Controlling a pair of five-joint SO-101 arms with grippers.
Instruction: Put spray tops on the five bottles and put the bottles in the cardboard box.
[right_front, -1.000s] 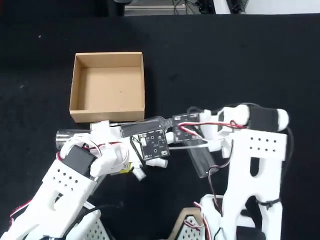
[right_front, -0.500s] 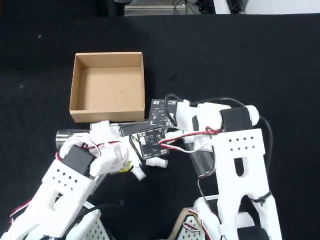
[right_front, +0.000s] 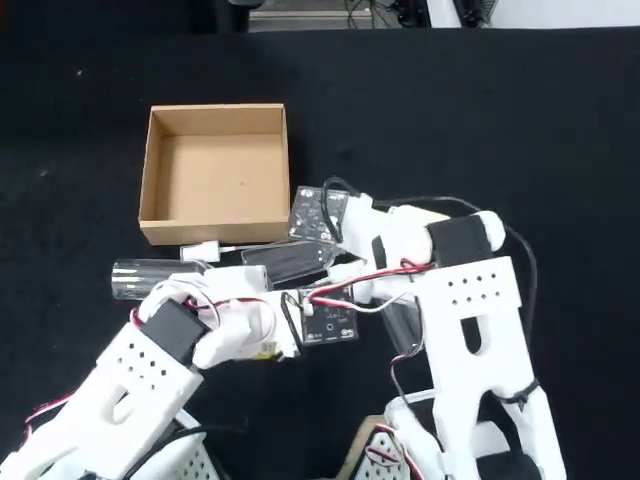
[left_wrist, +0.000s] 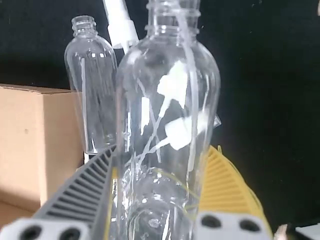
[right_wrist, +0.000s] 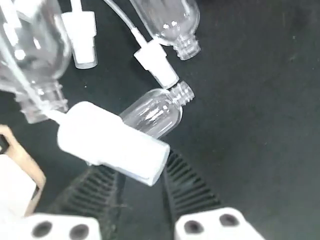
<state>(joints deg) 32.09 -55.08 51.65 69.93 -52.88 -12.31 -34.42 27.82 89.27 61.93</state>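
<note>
Just beside the cardboard box (right_front: 215, 232), the left gripper (left_wrist: 160, 172) clamps a clear bottle (left_wrist: 165, 100); the right gripper (right_wrist: 140, 185) pinches a spray top (right_wrist: 112, 142) (dip tube (left_wrist: 189, 75) already inside the neck (right_wrist: 42, 102)). Keep top and neck coaxial, then seat gently.

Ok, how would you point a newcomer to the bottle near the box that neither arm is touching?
Find the cardboard box on the black table. Just in front of its near wall, toward the left corner, a clear bottle lies on its side. Unlike the second bottle, clamped in the left gripper, it lies free, with a loose white spray top near one end.
</note>
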